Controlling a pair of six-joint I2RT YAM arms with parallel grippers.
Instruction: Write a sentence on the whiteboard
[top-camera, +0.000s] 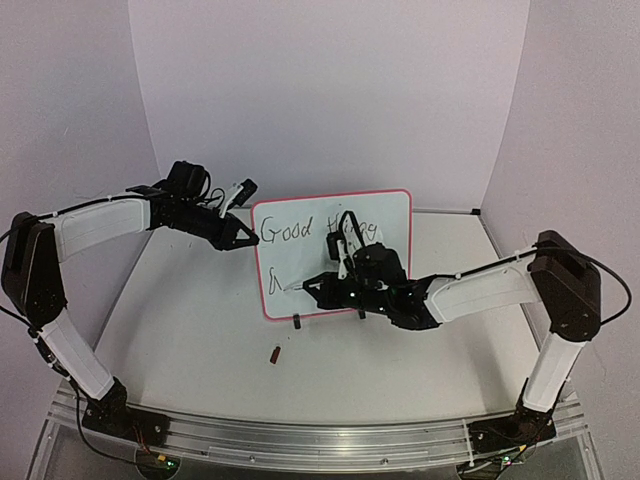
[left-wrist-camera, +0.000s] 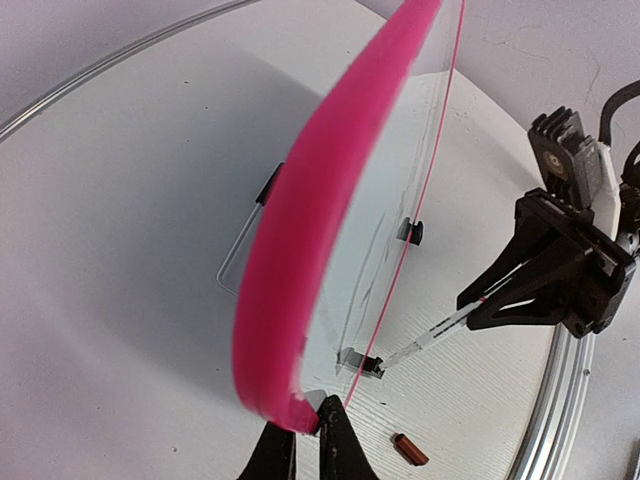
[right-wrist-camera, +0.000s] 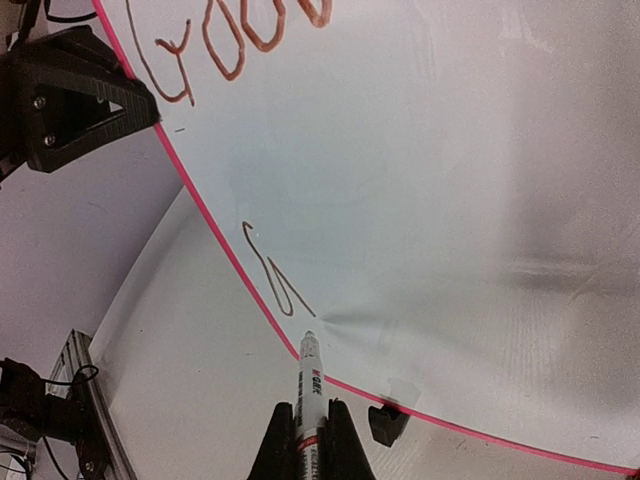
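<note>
While the whiteboard (top-camera: 310, 262) stands upright on its two black clip feet (top-camera: 297, 322) near the middle of the table (top-camera: 190, 330), the left jaws are clenched on the pink frame, high on its left edge. In the left wrist view the frame runs down to meet their fingers (left-wrist-camera: 340, 455). Thin, stiff and glossy, the board looks light and likely to skid or tip back on those small feet under a pen's push, so the frame edge, not the slick writing face, seems the sound place to hold it. The right jaws are closed tight round the barrel of a marker (right-wrist-camera: 308, 385). Its tip sits at the board's lower left, beside the first dark stroke (right-wrist-camera: 272, 272) of a second line; whether it touches the face cannot be told. Above, the sentence (top-camera: 287, 230) shows "Good" and a further word partly hidden behind the right arm (top-camera: 470, 295). The marker looks slim and smooth and could twist in the grip if pressed hard. A small dark-red piece (top-camera: 276, 353), perhaps the cap, lies on the table in front of the board.
</note>
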